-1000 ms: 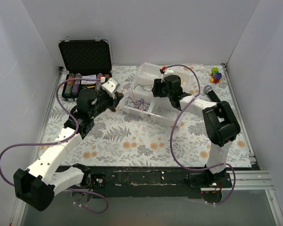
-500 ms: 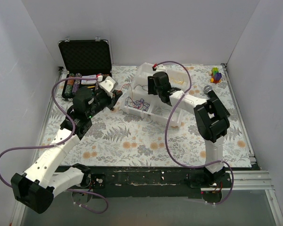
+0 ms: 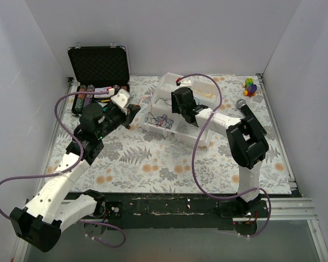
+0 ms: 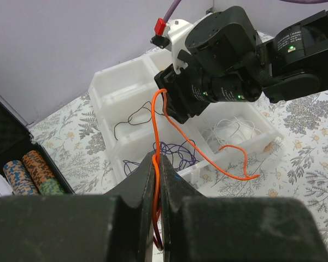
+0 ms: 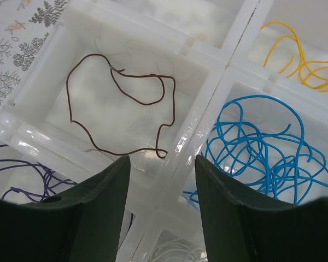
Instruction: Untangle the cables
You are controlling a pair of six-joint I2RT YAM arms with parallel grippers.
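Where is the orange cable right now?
In the left wrist view, the orange cable is pinched in the left gripper at bottom centre, looping up toward the white divided tray.

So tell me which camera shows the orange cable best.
Left wrist: the orange cable runs clear from the left gripper's shut fingers, looping over the white bin. Top external gives barely a faint thread; right wrist shows other cables, not it.
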